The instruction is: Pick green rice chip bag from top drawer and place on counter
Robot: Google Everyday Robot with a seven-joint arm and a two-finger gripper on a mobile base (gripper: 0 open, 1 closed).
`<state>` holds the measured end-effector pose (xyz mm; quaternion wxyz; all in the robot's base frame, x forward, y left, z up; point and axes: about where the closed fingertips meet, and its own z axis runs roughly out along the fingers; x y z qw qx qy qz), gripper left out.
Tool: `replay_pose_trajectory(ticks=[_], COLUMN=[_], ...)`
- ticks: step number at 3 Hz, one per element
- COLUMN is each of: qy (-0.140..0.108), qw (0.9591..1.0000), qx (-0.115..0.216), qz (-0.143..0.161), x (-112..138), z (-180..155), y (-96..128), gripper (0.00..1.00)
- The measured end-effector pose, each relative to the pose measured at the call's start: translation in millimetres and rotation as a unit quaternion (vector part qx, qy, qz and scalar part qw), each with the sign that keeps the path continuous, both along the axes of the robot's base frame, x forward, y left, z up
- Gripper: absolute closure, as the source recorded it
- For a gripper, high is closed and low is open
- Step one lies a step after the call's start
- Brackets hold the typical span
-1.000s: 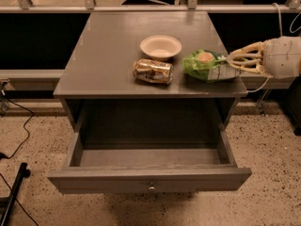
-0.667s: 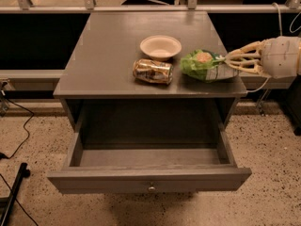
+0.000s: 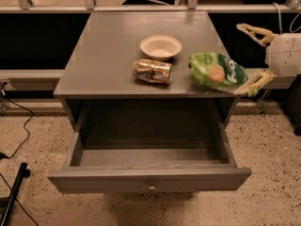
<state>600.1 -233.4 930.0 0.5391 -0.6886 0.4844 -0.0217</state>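
The green rice chip bag point(image 3: 217, 72) lies on the right side of the counter point(image 3: 108, 55), reaching its right edge. My gripper point(image 3: 239, 59) is at the counter's right edge beside the bag, open wide. One finger point(image 3: 254, 32) stands behind the bag and the other point(image 3: 254, 83) runs along the bag's front right end. The top drawer point(image 3: 146, 178) is pulled out below, with nothing in it and its knob point(image 3: 151, 188) facing front.
A gold-brown can point(image 3: 153, 71) lies on its side mid-counter, left of the bag. A white bowl point(image 3: 160, 46) stands behind the can. Black cables point(image 3: 19, 140) and a dark leg point(image 3: 14, 192) lie on the speckled floor at left.
The gripper was shut on the bag's right end; now its fingers have spread wide and the bag rests free on the counter.
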Motion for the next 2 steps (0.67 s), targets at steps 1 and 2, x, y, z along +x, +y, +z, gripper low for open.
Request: replay_pose_trajectory(ticks=[1,2], qy=[0.011,0.013], qw=[0.9979,0.992], qx=[-0.046,-0.079], qz=[-0.046,-0.097], x=[-29,-61], z=[16,32], y=[-29,-62], gripper=[0.0,0.0])
